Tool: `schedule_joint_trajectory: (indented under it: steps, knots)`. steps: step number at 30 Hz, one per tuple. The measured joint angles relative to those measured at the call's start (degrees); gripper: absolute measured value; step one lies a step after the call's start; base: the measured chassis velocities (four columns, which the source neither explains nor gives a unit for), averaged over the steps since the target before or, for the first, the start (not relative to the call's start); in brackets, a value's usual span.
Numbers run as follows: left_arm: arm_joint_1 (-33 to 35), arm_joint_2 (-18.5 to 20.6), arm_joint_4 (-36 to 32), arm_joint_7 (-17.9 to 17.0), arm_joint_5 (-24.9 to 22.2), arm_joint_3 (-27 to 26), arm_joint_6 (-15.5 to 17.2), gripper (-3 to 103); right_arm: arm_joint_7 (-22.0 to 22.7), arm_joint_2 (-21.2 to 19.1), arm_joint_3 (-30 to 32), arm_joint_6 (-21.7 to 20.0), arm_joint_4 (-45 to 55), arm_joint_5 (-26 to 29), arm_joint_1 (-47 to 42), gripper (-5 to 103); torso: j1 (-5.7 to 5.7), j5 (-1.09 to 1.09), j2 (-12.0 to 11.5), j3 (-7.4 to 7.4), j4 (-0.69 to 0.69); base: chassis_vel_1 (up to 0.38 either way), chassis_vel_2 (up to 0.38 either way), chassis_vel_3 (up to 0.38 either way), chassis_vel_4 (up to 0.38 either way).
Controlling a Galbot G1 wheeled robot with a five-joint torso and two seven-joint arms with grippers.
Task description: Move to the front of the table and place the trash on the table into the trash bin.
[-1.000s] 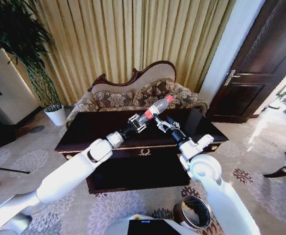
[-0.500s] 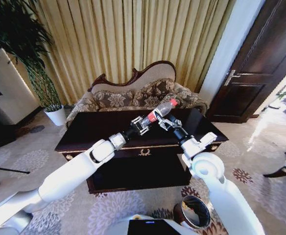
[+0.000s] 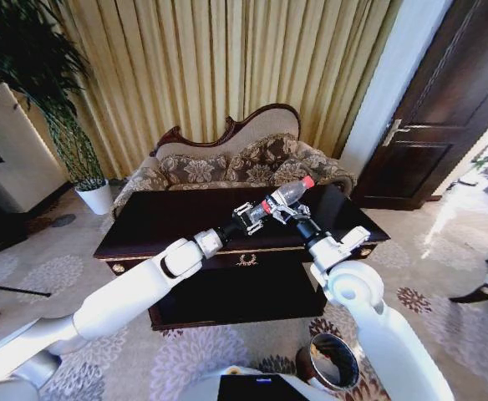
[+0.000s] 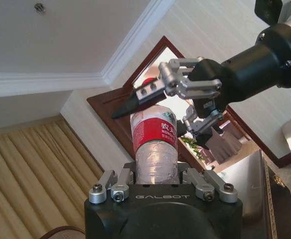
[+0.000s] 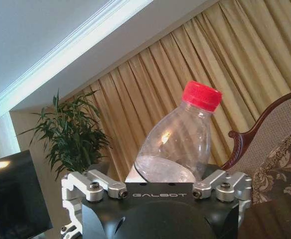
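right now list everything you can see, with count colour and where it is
bottle: 1, clear with red cap and red-white label, held in the air above the table between both grippers
table: 1, dark glossy wood with gold trim, in front of the robot
trash bin: 1, dark brown with metal rim, on the carpet near the robot's base, right side
sofa: 1, patterned with carved wood back, behind the table
plant: 1, green in a white pot, far left
curtains: gold, back wall
door: 1, dark wood, right
left gripper: fingers shut on the bottle's base end
right gripper: at the bottle's cap end
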Motion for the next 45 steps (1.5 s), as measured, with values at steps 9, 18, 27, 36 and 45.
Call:
schedule_joint_trajectory:
  steps: [9,18,27,36,45]
  knots:
    - [-0.14,0.01,0.23,0.0,0.01,-0.04,-0.23,38,0.03,0.04,-0.1,0.06,-0.28,-0.47,-0.23,65,0.0,0.0,0.0,0.0,0.0,0.0,0.0,0.0,0.0]
    - [0.33,-0.14,0.3,-0.14,0.23,-0.24,-0.08,38,-0.03,0.16,0.13,0.13,-0.17,-1.02,-1.04,45,0.0,0.0,0.0,0.0,0.0,0.0,0.0,0.0,0.0]
    - [0.2,0.06,-0.77,-2.18,0.29,-0.24,1.74,42,-0.29,0.33,1.03,0.28,0.84,-1.12,-2.36,37,0.0,0.0,0.0,0.0,0.0,0.0,0.0,0.0,0.0]
    - [0.66,0.64,-1.16,-3.58,-0.05,-1.8,2.66,75,-0.39,0.35,3.71,0.25,1.79,-0.35,-3.3,28,0.0,0.0,0.0,0.0,0.0,0.0,0.0,0.0,0.0]
    - [4.24,3.42,-3.71,-5.08,-3.0,-8.7,3.55,100,0.01,-0.19,10.57,0.2,1.5,1.03,-3.91,27,0.0,-0.02,0.0,0.0,0.0,0.0,0.0,0.0,0.0]
